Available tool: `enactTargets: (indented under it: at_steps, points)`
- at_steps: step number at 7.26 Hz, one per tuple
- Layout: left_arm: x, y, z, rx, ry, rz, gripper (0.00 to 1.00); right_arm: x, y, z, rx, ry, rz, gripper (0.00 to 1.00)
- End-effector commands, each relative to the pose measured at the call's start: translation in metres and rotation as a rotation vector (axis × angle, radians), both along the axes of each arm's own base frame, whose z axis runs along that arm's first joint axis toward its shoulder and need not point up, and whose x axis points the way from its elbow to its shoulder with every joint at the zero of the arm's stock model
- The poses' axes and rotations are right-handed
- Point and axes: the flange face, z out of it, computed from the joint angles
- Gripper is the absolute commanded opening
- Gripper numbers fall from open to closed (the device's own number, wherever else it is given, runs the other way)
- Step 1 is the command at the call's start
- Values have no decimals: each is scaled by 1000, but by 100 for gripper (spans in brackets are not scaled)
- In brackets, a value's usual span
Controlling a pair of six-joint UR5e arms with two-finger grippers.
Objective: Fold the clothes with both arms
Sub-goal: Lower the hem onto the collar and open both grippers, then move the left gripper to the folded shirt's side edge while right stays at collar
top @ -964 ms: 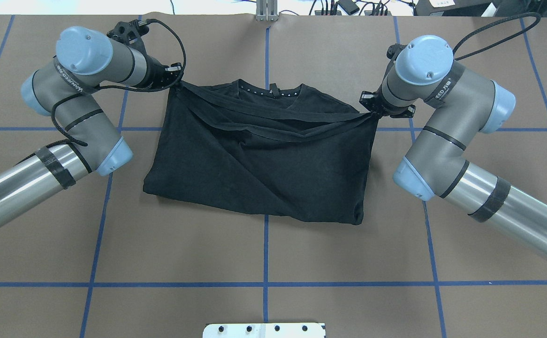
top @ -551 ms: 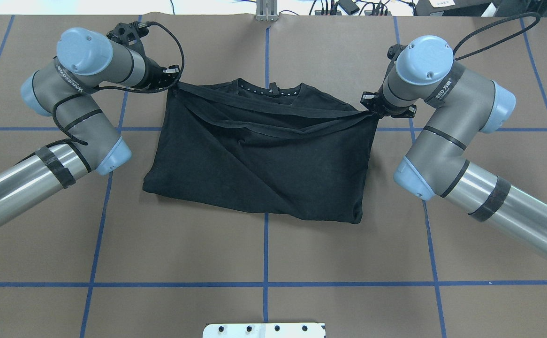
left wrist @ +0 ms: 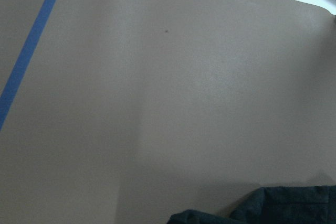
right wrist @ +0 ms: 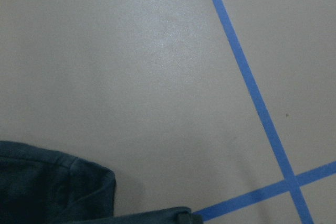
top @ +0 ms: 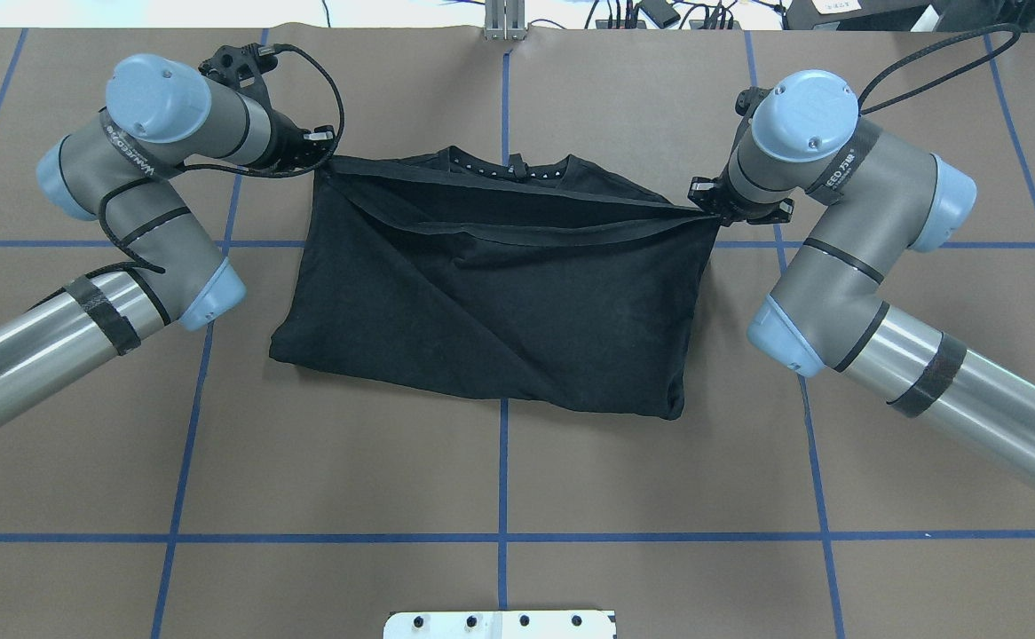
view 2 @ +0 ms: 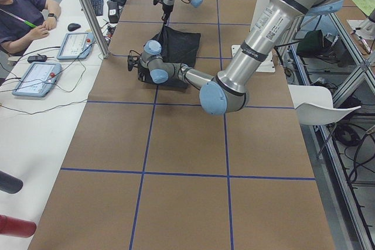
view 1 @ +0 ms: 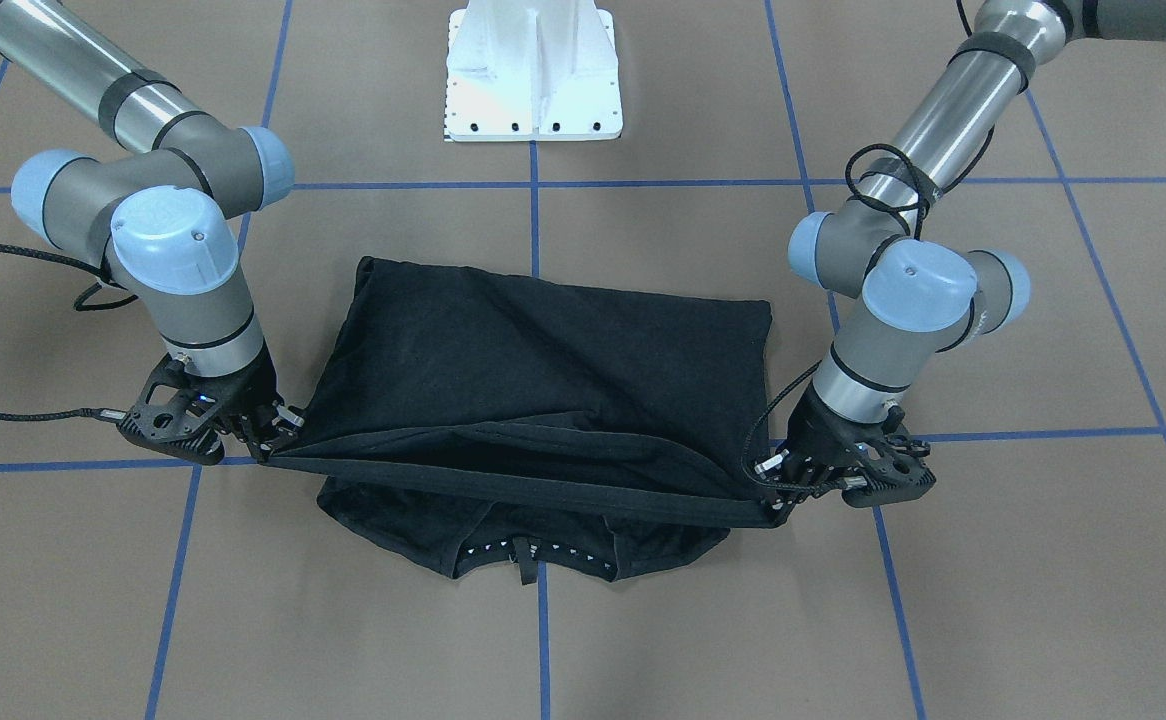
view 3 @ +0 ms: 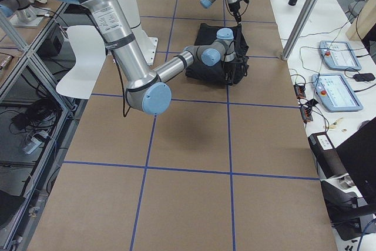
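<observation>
Shirt [top: 500, 302] is strung between the two claws, plain black side up on the brown table [top: 500, 497]. Left claw [top: 328, 161] is pinched tight on one corner of the hem [top: 517, 200] and right claw [top: 706, 208] is clamped on the other. So the hem runs taut from one to the other, lifted just over the collar [top: 509, 169]. Rest of it lies flat on the robot's side of both claws.

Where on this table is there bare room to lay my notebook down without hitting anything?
The widest bare stretches lie at the table's left and right ends, outside the arms. A narrower strip runs beyond the collar to the table's far edge. It is crowded at the shirt's far corners, where the left gripper and right gripper pinch it.
</observation>
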Motion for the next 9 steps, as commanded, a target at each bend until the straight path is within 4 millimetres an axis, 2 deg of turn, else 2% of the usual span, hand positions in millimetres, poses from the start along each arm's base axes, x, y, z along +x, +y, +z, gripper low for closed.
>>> enactTargets:
  at_steps: [1, 2, 3, 5, 7, 8, 9]
  points:
    - [-11, -5, -8, 42, -5, 7, 99, 5, -6, -1, 2, -1, 10, 60]
    - [-24, -6, -18, 81, 0, 14, 100, 4, -14, -29, 24, -27, 19, 98]
    - [-28, -1, -24, 86, 24, 65, 100, 6, -20, -46, 28, -44, 22, 99]
    - [-31, 12, -29, 88, 50, 86, 100, 12, -18, -54, 4, -99, -18, 99]
    - [-29, 19, -30, 86, 61, 104, 100, -13, 2, -71, 40, -114, -67, 99]
    - [-25, 23, -34, 75, 73, 105, 100, -18, 5, -83, 68, -122, -92, 99]
    - [-25, 30, -44, 93, 89, 110, 100, -18, 10, -87, 80, -128, -103, 98]
